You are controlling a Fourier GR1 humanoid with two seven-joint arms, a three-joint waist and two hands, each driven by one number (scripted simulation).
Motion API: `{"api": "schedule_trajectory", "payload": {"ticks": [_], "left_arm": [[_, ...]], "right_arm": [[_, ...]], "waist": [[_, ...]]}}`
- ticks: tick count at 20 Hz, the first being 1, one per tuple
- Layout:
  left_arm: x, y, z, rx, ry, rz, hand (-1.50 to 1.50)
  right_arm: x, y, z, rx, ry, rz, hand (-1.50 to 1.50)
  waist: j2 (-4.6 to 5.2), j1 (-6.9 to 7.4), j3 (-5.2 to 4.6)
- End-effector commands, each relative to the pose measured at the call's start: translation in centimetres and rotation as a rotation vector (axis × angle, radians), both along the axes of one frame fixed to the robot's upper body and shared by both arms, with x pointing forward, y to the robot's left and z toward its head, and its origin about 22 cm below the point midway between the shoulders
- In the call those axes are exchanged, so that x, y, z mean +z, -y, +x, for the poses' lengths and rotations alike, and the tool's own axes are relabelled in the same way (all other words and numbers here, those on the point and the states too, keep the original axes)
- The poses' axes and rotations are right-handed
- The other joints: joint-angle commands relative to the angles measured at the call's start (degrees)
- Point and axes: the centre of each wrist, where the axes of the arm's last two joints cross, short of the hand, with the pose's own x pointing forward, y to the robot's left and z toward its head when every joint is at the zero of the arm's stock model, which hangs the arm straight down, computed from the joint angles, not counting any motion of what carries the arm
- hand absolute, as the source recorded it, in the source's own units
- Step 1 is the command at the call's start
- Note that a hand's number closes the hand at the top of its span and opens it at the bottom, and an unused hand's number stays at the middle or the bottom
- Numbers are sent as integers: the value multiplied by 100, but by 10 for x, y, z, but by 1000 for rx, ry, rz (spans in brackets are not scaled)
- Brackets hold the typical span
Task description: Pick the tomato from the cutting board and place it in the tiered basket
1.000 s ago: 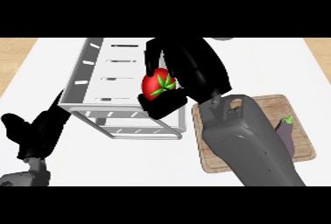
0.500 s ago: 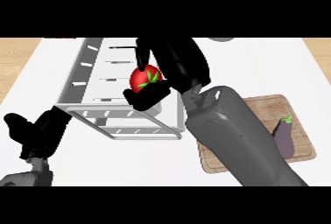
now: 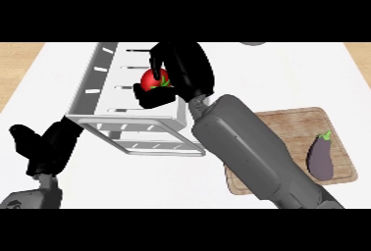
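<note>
Head view looks steeply down on my counter (image 3: 290, 73), where the basket (image 3: 98, 93) stands at the left and the board (image 3: 290, 122) lies at the right with an eggplant (image 3: 321, 157) on it. My right hand (image 3: 185, 68) is curled round the tomato (image 3: 153, 81), holding it above the basket's upper tier. My left hand (image 3: 43, 144) rests at the lower left, its fingers relaxed. I judge the tomato light, smooth-skinned and easily bruised, so my fingers and thumb belong on opposite sides of its widest part, clear of the green stem.
</note>
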Motion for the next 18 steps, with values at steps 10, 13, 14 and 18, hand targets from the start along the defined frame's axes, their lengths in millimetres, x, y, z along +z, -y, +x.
{"api": "schedule_trajectory", "payload": {"ticks": [10, 13, 14, 18], "left_arm": [[2, -4, -2, -6, -1, 13, 0], [-9, 3, 2, -15, -5, -6, 0], [-9, -6, 9, -1, -4, -5, 0], [10, 0, 5, -1, 17, 9, 0]], "right_arm": [[-18, -28, 18, -18, 36, 97, -150], [-10, -28, 14, 7, 17, 202, -150], [-8, -25, 18, -14, -25, 233, -150], [8, -21, 22, -15, -73, 406, -150]], "waist": [[11, 56, -12], [14, 30, -12], [22, 25, -13], [18, 67, -9]]}}
